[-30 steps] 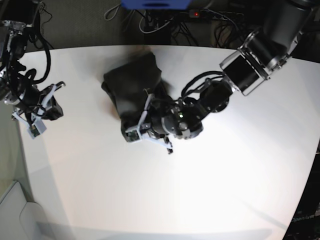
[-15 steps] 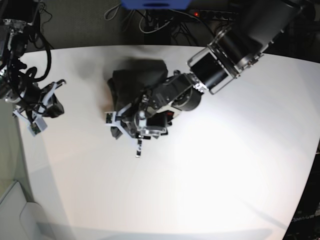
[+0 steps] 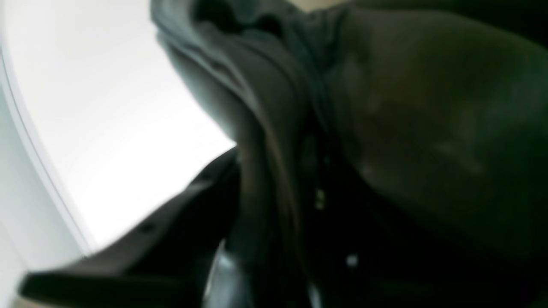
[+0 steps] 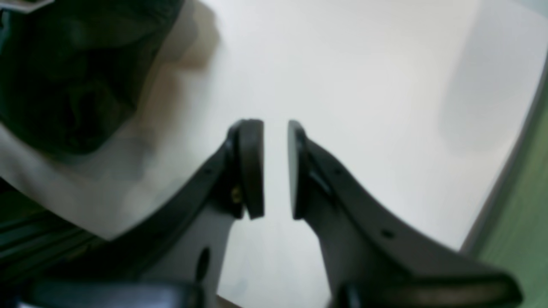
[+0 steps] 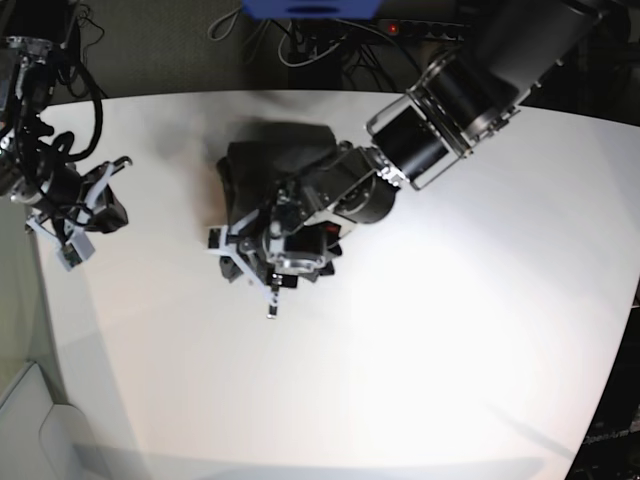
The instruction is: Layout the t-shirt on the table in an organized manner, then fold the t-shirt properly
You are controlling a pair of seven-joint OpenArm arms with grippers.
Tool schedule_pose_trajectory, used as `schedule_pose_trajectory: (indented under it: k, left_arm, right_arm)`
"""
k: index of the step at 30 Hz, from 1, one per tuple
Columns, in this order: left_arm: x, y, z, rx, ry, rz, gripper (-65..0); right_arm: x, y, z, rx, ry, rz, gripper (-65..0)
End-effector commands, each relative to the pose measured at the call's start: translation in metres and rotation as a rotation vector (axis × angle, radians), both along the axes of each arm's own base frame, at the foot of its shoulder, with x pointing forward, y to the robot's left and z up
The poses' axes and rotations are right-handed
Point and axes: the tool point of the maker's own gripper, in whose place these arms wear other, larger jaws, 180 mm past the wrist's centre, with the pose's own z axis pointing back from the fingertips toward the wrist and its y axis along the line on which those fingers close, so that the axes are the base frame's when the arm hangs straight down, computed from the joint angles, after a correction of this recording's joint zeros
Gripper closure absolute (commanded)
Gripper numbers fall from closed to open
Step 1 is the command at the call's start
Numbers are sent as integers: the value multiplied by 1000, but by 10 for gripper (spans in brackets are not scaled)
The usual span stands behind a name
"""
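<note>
We see the white tabletop (image 5: 420,330) carrying the dark grey t-shirt (image 5: 275,160) as a bunched heap towards its far side, left of centre, with no clear long axis yet. Our left gripper (image 5: 243,268) is right at the heap's near edge, cloth folds pressed around its fingers (image 3: 141,239), though we cannot tell whether they grip. Our right gripper (image 4: 275,169) sits well apart at the far-left edge, fingers slightly parted and empty, so the left arm is plainly nearer for spreading.
</note>
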Motion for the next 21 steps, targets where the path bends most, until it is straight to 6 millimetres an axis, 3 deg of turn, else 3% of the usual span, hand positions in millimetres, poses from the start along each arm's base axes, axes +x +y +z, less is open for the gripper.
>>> schedule_pose_trajectory:
  k: [1, 4, 6, 13, 21]
  left_arm:
    - [6, 0, 7, 14, -14, 1, -272]
    - [7, 3, 8, 32, -17, 12, -402]
    - [7, 2, 9, 30, -20, 10, -442]
    - [18, -14, 50, -65, -106, -1, -443]
    - [55, 3, 118, -163, -287, 101, -444]
  right_arm:
    - [7, -1, 13, 3, -48, 12, -88]
    - [7, -1, 12, 3, -46, 12, -88]
    - [7, -1, 12, 3, -46, 12, -88]
    - [2, 0, 8, 4, -30, 13, -88]
    - [-2, 1, 5, 6, -20, 16, -88]
